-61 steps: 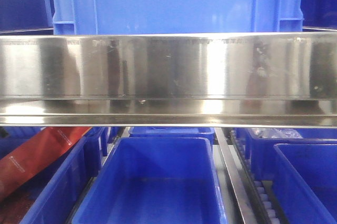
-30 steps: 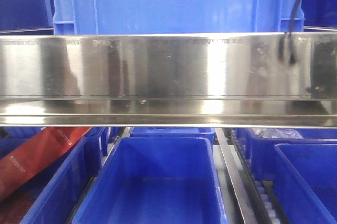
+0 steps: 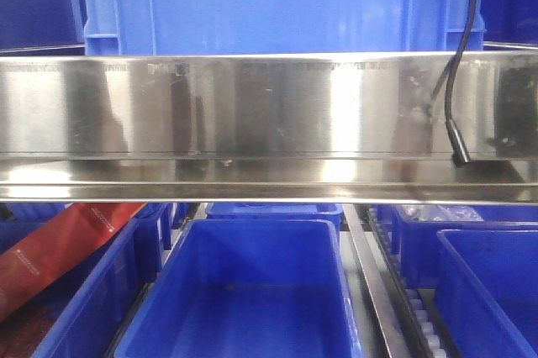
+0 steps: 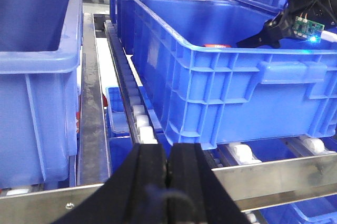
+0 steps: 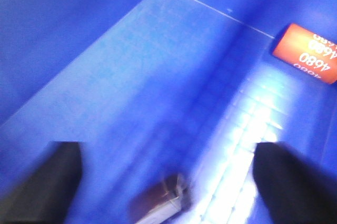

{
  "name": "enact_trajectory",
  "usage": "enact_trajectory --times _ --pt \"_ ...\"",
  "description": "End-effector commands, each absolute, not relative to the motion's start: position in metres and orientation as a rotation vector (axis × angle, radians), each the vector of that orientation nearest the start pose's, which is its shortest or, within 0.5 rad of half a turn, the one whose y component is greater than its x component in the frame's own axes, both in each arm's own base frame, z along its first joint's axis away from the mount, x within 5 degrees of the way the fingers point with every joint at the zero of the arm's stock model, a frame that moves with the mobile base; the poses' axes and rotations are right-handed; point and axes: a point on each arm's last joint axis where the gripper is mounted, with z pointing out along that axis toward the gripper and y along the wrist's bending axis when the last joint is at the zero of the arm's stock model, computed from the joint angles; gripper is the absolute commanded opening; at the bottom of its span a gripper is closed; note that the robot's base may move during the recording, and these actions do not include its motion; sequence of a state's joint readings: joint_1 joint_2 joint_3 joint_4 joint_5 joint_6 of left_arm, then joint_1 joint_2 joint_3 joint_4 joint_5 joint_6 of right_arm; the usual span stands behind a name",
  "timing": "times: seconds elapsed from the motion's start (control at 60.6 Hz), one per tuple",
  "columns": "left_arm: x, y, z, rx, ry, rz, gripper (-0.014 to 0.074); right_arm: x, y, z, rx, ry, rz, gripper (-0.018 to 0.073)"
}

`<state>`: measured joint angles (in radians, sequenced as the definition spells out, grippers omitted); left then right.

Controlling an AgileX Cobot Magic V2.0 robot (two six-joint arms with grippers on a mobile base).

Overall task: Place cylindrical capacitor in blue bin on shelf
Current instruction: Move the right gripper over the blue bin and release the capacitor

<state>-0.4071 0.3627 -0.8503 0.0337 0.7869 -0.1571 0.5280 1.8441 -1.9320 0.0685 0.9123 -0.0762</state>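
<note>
Right arm's cable (image 3: pixel 458 81) now hangs lower across the shelf (image 3: pixel 252 106) rail, right gripper (image 5: pixel 166 182) spread wide over the bin (image 5: pixel 131 77) floor, capacitor (image 5: pixel 160 205) apparently dropped there (blurry), left gripper (image 4: pixel 167 174) clenched, empty.

Right wrist view blurred; small object (image 5: pixel 160 203) at bottom edge unidentifiable; red label (image 5: pixel 308 51) cut off.
</note>
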Motion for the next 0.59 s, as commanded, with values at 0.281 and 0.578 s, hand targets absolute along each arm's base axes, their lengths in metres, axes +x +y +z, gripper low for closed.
enact_trajectory --times 0.281,0.578 --pt "0.034 -0.013 0.395 0.218 1.776 -0.379 -0.0090 0.335 0.197 0.438 -0.638 2.124 0.326 0.0352" --pt "0.034 -0.013 0.395 0.218 1.776 -0.379 -0.0090 0.274 0.160 0.487 -0.616 2.022 0.319 -0.0010"
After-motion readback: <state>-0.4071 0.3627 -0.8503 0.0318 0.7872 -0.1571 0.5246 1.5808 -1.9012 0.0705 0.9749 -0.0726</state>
